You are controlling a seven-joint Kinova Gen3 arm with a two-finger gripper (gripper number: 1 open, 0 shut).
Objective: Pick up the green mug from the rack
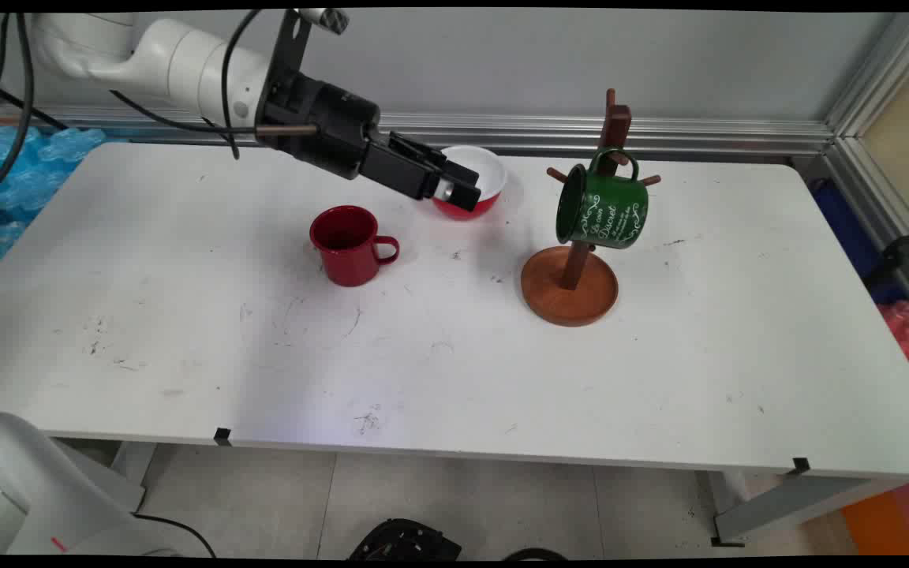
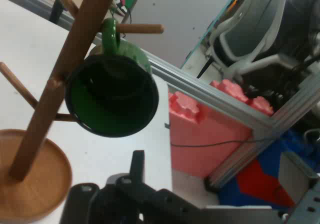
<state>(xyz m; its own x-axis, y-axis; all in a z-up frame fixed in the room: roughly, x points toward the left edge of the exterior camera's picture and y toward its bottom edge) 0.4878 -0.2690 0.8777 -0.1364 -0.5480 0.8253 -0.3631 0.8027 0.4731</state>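
My black gripper (image 1: 464,196) hangs above the table's far middle and points right, with nothing seen in it. It partly covers a red bowl (image 1: 486,185) with a white inside, which stands just behind it. A red mug (image 1: 348,244) stands on the table below and left of the gripper, handle to the right. To the right, a green mug (image 1: 603,211) hangs by its handle from a peg of a wooden mug tree (image 1: 570,284). In the hand view the green mug's dark mouth (image 2: 112,96) faces me beside the tree's post (image 2: 65,69), beyond the gripper (image 2: 137,160).
The mug tree has a round wooden base (image 2: 30,184) and several bare pegs. An aluminium rail (image 1: 660,134) runs along the table's far edge. Blue plastic (image 1: 20,166) lies off the table's left, red and blue items off its right.
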